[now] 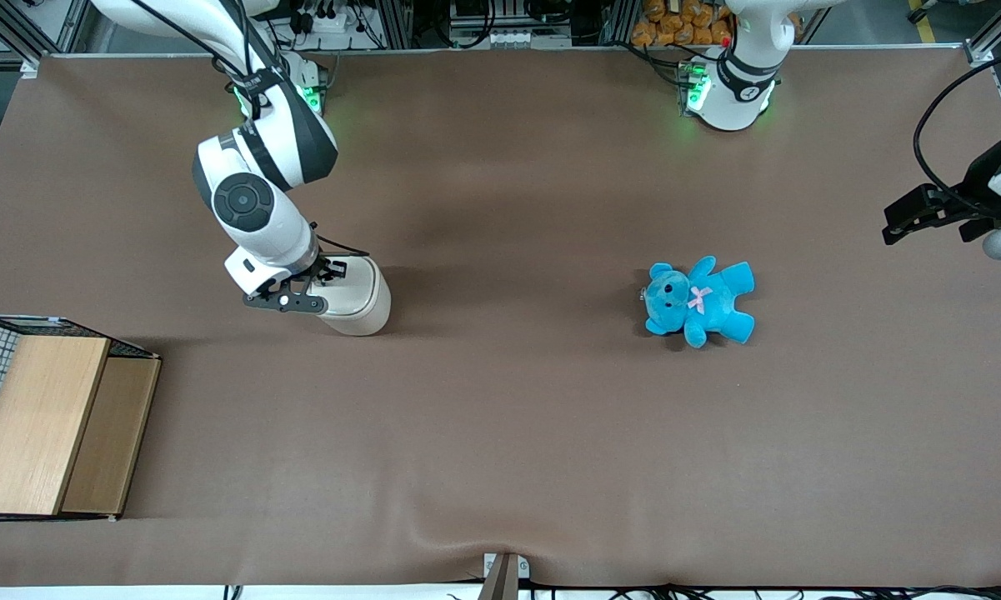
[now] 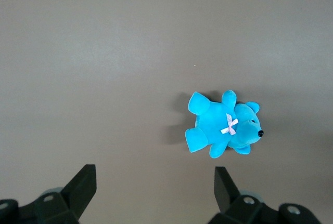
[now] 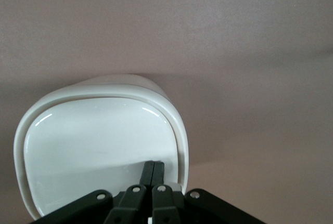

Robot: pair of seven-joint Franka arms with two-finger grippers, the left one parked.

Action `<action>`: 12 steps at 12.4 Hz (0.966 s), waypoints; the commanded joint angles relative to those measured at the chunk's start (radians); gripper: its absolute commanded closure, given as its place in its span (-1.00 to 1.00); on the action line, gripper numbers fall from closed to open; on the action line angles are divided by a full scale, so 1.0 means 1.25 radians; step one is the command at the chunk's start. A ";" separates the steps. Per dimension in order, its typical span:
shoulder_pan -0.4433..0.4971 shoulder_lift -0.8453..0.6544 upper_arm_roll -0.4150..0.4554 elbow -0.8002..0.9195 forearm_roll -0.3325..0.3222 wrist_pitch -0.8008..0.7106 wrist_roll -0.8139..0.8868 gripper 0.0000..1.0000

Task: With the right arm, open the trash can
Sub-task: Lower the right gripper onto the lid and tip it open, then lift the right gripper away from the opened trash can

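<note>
The trash can [image 1: 358,300] is a small cream-white bin standing on the brown table, its flat lid closed. In the right wrist view the trash can [image 3: 93,146] shows its smooth lid from above. The right arm [image 1: 254,192] reaches down over it. My gripper [image 1: 327,275] is shut, its two black fingers pressed together with nothing between them. The fingertips [image 3: 153,166] rest on the lid near its rim, at the side nearest the arm.
A blue teddy [image 1: 698,300] lies on the table toward the parked arm's end; it also shows in the left wrist view [image 2: 223,128]. A wooden box with wire mesh [image 1: 46,425] stands at the working arm's end, nearer the front camera.
</note>
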 commanded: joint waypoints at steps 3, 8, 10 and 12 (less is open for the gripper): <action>-0.008 -0.056 0.028 0.081 -0.009 -0.134 0.004 -0.22; -0.033 -0.148 0.021 0.275 0.075 -0.357 -0.043 -1.00; -0.040 -0.160 -0.019 0.336 0.078 -0.439 -0.135 -1.00; -0.040 -0.162 -0.071 0.371 0.080 -0.505 -0.155 -1.00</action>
